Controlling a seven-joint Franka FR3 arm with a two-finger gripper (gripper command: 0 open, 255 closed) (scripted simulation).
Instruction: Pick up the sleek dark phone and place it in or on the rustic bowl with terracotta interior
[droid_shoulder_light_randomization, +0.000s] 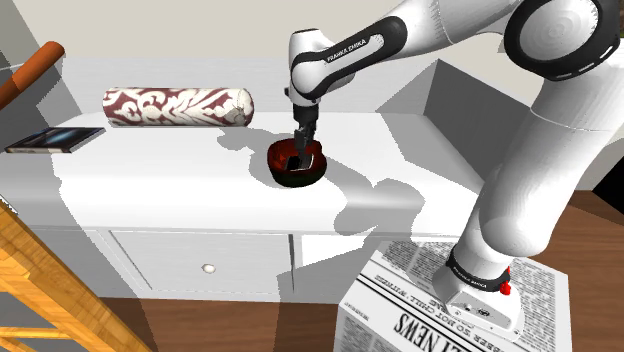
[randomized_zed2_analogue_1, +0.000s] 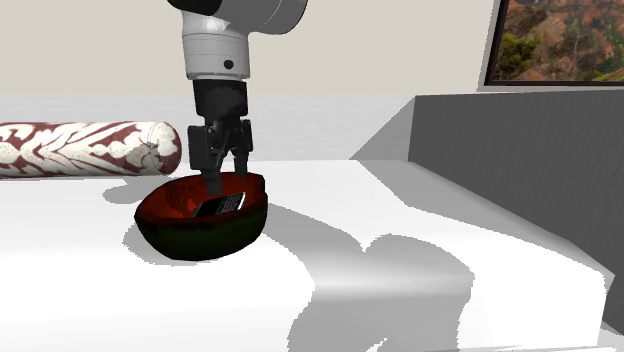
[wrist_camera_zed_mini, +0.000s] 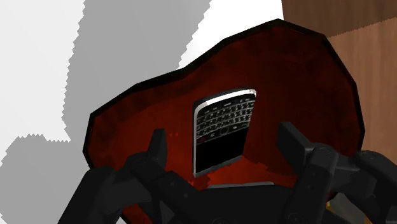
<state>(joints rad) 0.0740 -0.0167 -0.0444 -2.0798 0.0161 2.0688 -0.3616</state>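
A dark bowl with a red-brown inside (droid_shoulder_light_randomization: 297, 168) (randomized_zed2_analogue_1: 200, 228) (wrist_camera_zed_mini: 286, 70) stands on the white cabinet top (droid_shoulder_light_randomization: 180, 170). Inside it lies a dark phone with a keypad (randomized_zed2_analogue_1: 222, 205) (wrist_camera_zed_mini: 222, 130), resting tilted against the bowl's side. My black gripper (droid_shoulder_light_randomization: 301, 148) (randomized_zed2_analogue_1: 228, 178) (wrist_camera_zed_mini: 222, 135) hangs straight down over the bowl, its tips reaching just inside the rim. It is open: the fingers (wrist_camera_zed_mini: 158, 149) stand apart on either side of the phone and touch nothing.
A red and white patterned bolster (droid_shoulder_light_randomization: 178, 105) (randomized_zed2_analogue_1: 85, 148) lies behind the bowl. A dark book (droid_shoulder_light_randomization: 55, 140) rests at the top's far left. A grey raised wall (randomized_zed2_analogue_1: 520, 170) bounds the surface at the second exterior view's right. The newspaper-covered stand (droid_shoulder_light_randomization: 420, 310) sits at the shoulder view's lower right.
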